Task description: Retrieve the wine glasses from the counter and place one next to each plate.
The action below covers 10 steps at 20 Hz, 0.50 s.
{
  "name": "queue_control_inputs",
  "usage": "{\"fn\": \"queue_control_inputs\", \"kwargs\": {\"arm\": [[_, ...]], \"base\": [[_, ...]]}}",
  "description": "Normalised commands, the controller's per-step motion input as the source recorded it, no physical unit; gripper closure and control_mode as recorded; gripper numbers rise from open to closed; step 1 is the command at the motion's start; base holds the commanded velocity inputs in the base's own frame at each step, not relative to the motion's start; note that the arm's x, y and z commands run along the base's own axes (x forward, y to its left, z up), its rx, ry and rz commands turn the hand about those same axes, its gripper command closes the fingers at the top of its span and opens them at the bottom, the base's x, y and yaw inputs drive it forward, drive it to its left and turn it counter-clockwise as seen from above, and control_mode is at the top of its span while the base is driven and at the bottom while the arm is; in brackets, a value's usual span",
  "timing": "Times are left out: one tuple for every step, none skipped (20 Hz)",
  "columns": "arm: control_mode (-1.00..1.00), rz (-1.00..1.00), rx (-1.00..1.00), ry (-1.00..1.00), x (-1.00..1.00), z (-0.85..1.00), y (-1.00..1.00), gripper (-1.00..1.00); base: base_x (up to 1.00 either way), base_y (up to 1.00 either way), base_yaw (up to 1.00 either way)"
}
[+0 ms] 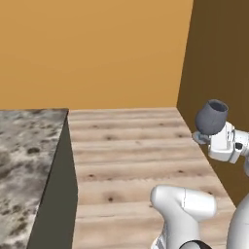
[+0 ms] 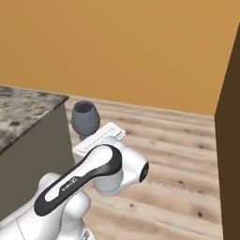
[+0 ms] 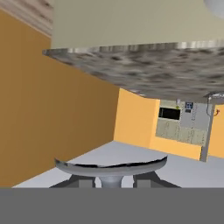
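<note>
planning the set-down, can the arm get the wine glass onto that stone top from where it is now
Probably yes. The wine glass is held in the gripper, jaws shut on its stem, above the wooden floor. The stone top lies just beside it, with nothing visible between.

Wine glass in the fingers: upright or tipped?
Upright. The wine glass has its open rim on top and bowl above the gripper in both base views.

The wooden plank floor [image 1: 131, 155] runs pale and knotted up to the orange wall [image 1: 92, 53]. On it at the left stands 1 island [image 1: 61, 175] with a speckled stone top [image 1: 24, 160]; I see nothing lying on the visible corner of this top.
</note>
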Motion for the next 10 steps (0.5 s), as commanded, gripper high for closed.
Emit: {"fn": "queue_control_inputs", "kwargs": {"arm": [[1.0, 0.0, 0.0, 0.0, 0.0, 0.0, 0.0, 1.0], [1.0, 0.0, 0.0, 0.0, 0.0, 0.0, 0.0, 1.0], [1.0, 0.0, 0.0, 0.0, 0.0, 0.0, 0.0, 1.0], [1.0, 0.0, 0.0, 0.0, 0.0, 0.0, 0.0, 1.0], [1.0, 0.0, 0.0, 0.0, 0.0, 0.0, 0.0, 1.0], [1.0, 0.0, 0.0, 0.0, 0.0, 0.0, 0.0, 1.0], [1.0, 0.0, 0.0, 0.0, 0.0, 0.0, 0.0, 1.0], [1.0, 0.0, 0.0, 0.0, 0.0, 0.0, 0.0, 1.0], [1.0, 0.0, 0.0, 0.0, 0.0, 0.0, 0.0, 1.0], [1.0, 0.0, 0.0, 0.0, 0.0, 0.0, 0.0, 1.0]], "base": [[1.0, -0.24, 0.21], [1.0, -0.26, 0.22], [1.0, -0.25, 0.21], [1.0, -0.2, 0.21], [1.0, -0.21, 0.21], [1.0, -0.19, 0.21], [1.0, -0.24, 0.21], [1.0, -0.32, 0.23], [1.0, -0.35, 0.25], [1.0, -0.39, 0.26]]}}
